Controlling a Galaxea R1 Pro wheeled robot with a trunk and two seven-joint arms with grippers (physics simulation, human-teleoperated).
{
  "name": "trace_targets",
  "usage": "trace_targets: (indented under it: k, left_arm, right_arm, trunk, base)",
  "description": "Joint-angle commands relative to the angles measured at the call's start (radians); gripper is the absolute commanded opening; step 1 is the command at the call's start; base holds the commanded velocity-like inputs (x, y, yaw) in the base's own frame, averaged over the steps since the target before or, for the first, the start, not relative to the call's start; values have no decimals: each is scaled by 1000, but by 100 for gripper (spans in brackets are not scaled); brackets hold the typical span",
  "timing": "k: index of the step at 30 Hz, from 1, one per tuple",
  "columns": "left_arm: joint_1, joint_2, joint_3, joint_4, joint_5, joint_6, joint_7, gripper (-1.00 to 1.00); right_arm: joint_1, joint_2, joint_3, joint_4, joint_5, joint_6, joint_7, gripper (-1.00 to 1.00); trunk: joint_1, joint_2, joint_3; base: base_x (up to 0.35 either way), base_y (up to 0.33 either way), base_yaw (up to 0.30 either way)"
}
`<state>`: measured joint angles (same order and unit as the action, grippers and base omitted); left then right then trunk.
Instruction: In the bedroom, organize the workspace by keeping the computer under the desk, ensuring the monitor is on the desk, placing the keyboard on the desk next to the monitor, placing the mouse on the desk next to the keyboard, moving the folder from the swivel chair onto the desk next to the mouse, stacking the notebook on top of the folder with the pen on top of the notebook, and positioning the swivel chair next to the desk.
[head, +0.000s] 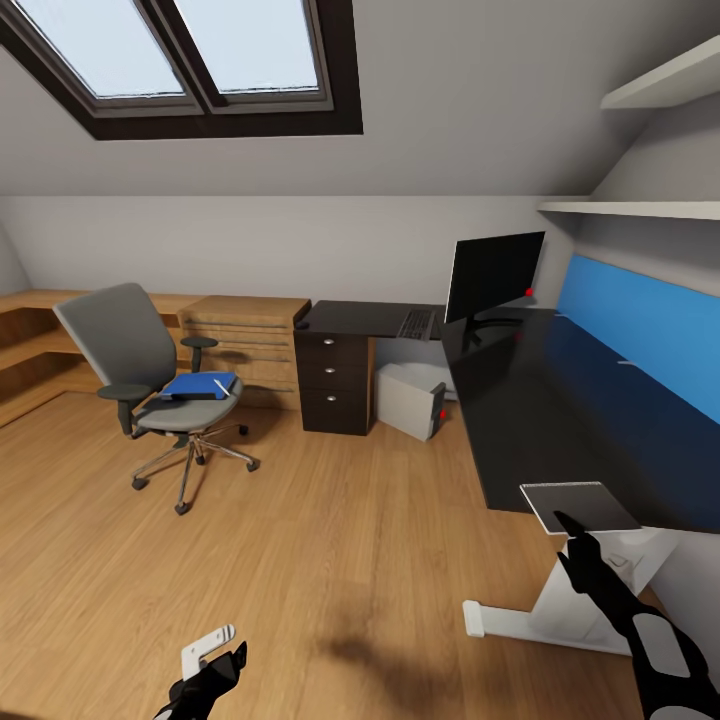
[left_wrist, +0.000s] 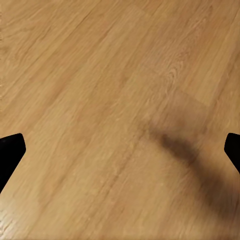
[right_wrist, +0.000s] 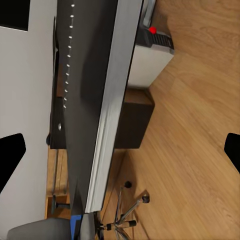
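The notebook lies flat at the black desk's near corner, its front edge past the desk edge. My right gripper is at that front edge. In the right wrist view the notebook runs edge-on between the wide-apart fingers, so this gripper is open. The monitor stands on the desk, with the keyboard to its left and the small dark mouse at the far left end. The computer sits under the desk. The swivel chair carries the blue folder and a white pen. My left gripper hangs open over the floor.
A three-drawer unit holds up the desk's left end, with a light wooden chest beside it. The white pedestal leg stands by my right arm. A blue wall panel and shelves run above the desk. Open wood floor lies between me and the chair.
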<state>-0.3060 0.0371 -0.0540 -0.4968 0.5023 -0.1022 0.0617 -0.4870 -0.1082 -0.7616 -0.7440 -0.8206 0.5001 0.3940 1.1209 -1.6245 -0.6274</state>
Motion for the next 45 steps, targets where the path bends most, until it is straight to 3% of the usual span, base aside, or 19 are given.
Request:
trace_targets:
  k: [1, 45]
  left_arm:
    - [0, 1, -6, 0, 6, -4, 6, 100]
    - [0, 1, -7, 0, 5, -5, 4, 100]
  right_arm:
    - [-1, 0, -4, 0, -5, 8, 2, 100]
    - [-1, 1, -4, 0, -6, 8, 2, 100]
  trunk:
    - [0, 0, -1]
    - [0, 0, -1]
  base:
    - [0, 0, 0]
    - [22, 5, 0]
